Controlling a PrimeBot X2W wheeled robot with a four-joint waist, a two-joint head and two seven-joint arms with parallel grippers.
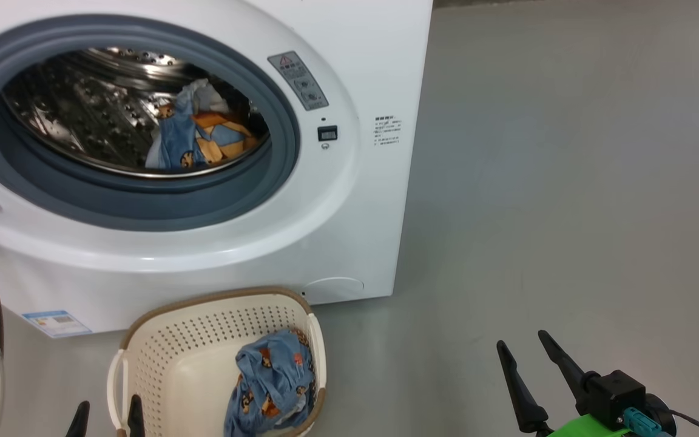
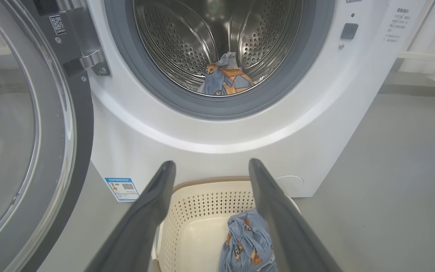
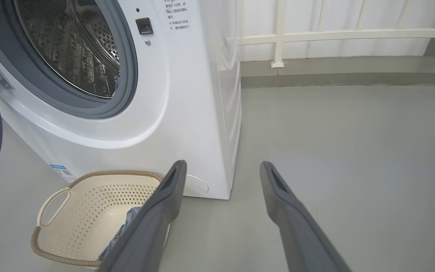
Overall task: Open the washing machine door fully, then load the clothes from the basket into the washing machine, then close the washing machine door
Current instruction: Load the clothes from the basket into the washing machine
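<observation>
The clothes (image 2: 244, 241) in the basket (image 2: 195, 206) lie just ahead of our left jaws — open, nearer than our open right jaws.

Right gripper (image 1: 521, 339): black tapered fingers (image 1: 519, 388), green mount (image 1: 586, 430), teal connector (image 1: 633, 420), cable (image 1: 689, 419).

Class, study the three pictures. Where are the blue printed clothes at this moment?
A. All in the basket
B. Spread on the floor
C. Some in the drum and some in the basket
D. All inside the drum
C: a bundle of clothes lies inside the drum, and a blue garment sits in the basket.
</observation>
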